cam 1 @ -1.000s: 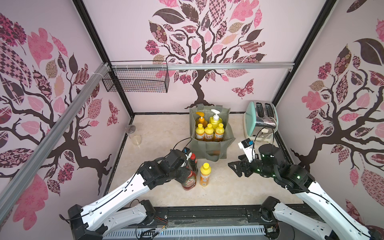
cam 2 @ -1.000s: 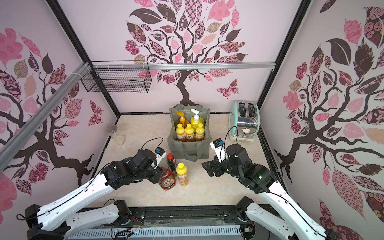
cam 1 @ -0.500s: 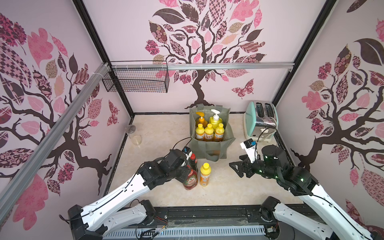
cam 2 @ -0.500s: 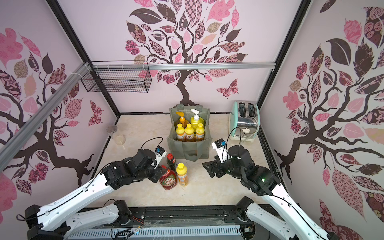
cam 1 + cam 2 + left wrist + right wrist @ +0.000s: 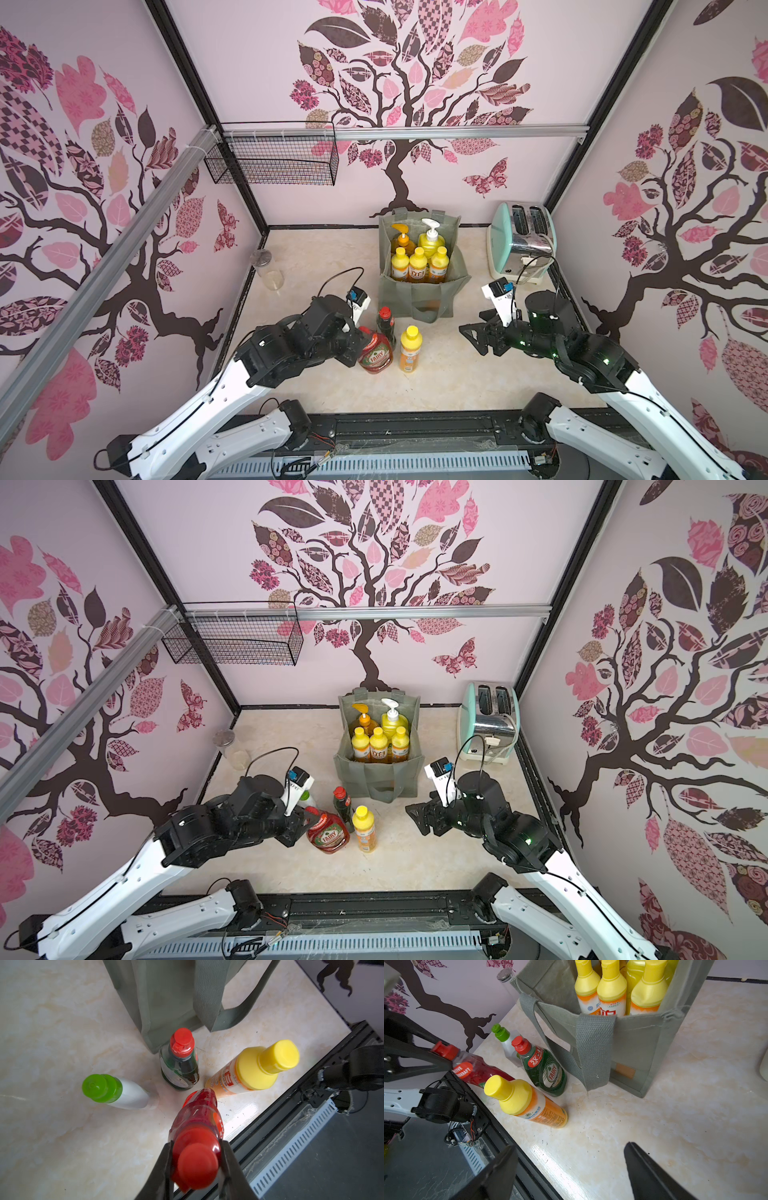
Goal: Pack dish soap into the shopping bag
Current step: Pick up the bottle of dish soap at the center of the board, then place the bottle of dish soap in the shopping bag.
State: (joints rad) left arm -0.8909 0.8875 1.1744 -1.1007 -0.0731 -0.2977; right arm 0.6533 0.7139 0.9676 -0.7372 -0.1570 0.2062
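The grey-green shopping bag (image 5: pixel 419 291) (image 5: pixel 376 775) (image 5: pixel 639 1043) stands at the back with two pump bottles and three yellow-capped bottles inside. In front of it, my left gripper (image 5: pixel 357 336) (image 5: pixel 196 1142) is shut on the neck of the red Fairy bottle (image 5: pixel 376 353) (image 5: pixel 197 1113) (image 5: pixel 473 1070), which leans over. Beside it stand a dark red-capped bottle (image 5: pixel 385 322) (image 5: pixel 180 1064), a small orange yellow-capped bottle (image 5: pixel 410 349) (image 5: pixel 529 1103) and a white green-capped bottle (image 5: pixel 308 799) (image 5: pixel 116 1091). My right gripper (image 5: pixel 473 338) (image 5: pixel 570 1147) hangs open and empty to their right.
A mint toaster (image 5: pixel 521 241) stands at the back right, its cord running forward. A clear glass jar (image 5: pixel 268 270) sits by the left wall. A black wire basket (image 5: pixel 274 158) hangs on the wall rail. The black front rail (image 5: pixel 415 428) borders the table.
My left jaws have closed onto the red Fairy bottle's neck. The right arm has barely moved and stays open.
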